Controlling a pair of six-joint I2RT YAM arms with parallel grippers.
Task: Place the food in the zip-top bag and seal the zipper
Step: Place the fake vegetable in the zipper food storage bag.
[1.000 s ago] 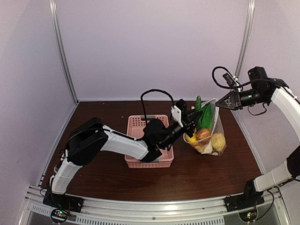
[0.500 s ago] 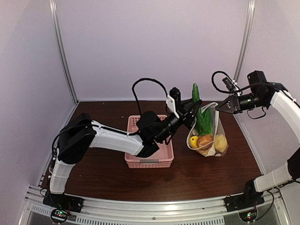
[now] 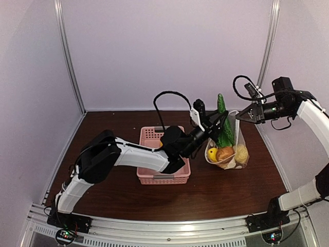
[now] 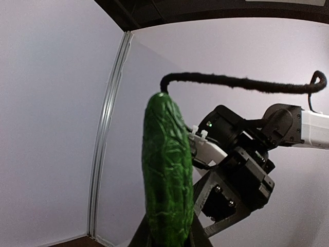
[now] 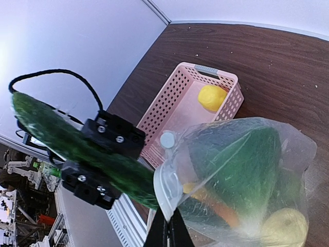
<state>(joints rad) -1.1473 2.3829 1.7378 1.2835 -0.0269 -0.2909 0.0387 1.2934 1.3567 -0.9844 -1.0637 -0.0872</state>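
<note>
Left gripper (image 3: 209, 122) pinches the middle of the cucumber (image 3: 221, 104), holding it nearly upright just left of the mouth of the zip-top bag (image 3: 239, 135). Over the last second the cucumber has risen and turned slightly. It now looks ready to go in, base first.

Right gripper (image 3: 245, 114), pressed together on the bag's upper right edge, holds the bag hanging open with its bottom resting on the counter (image 3: 226, 195). The wrist view shows the clear zipper (image 5: 160, 188) strip caught between the gripper's fingers.

Inside the bag lie a lemon (image 3: 212, 153), a brown round piece (image 3: 224, 152), a pale yellow piece (image 3: 240, 153) and a leafy green vegetable (image 3: 225, 135). The leafy vegetable fills much of the opening, so the cucumber has little room. Being long, it may also stick out and keep the zipper from closing.

Left of the bag sits a pink basket (image 3: 177, 177) with another lemon (image 5: 212, 96) waiting inside.
</note>
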